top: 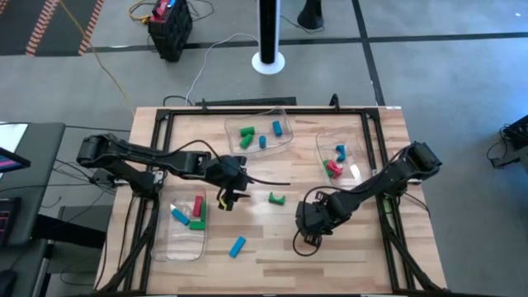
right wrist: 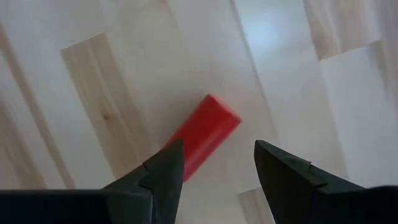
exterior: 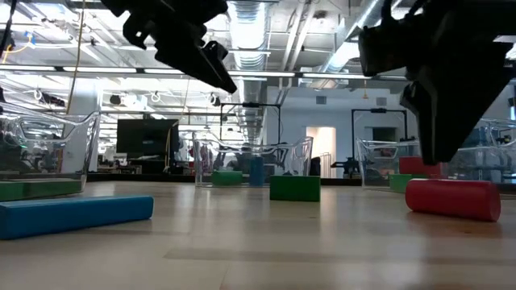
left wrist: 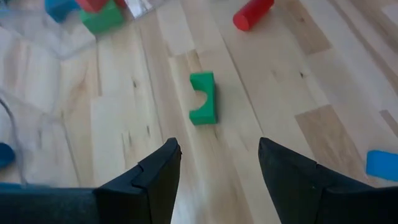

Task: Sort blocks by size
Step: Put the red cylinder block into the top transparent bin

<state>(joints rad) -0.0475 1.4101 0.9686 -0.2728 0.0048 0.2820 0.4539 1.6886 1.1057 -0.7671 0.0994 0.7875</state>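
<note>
A red cylinder block [right wrist: 204, 140] lies on its side on the bare table, right under my right gripper [right wrist: 217, 152]. That gripper is open, points steeply down and hangs just above the block [exterior: 451, 199] without touching it. My left gripper [left wrist: 217, 152] is open too, above the table's middle [top: 225, 196]. It slants down toward a green block with a notch [left wrist: 203, 98], which lies flat ahead of its fingers. A blue bar [top: 238, 246] lies near the front edge. Other red, green and blue blocks sit in the trays.
Three clear trays stand on the table: one at the left front [top: 183, 241], one at the far middle [top: 257, 122] and one at the right [top: 323, 148]. A black frame [top: 247, 110] runs around the work area. Bare wood lies between the trays.
</note>
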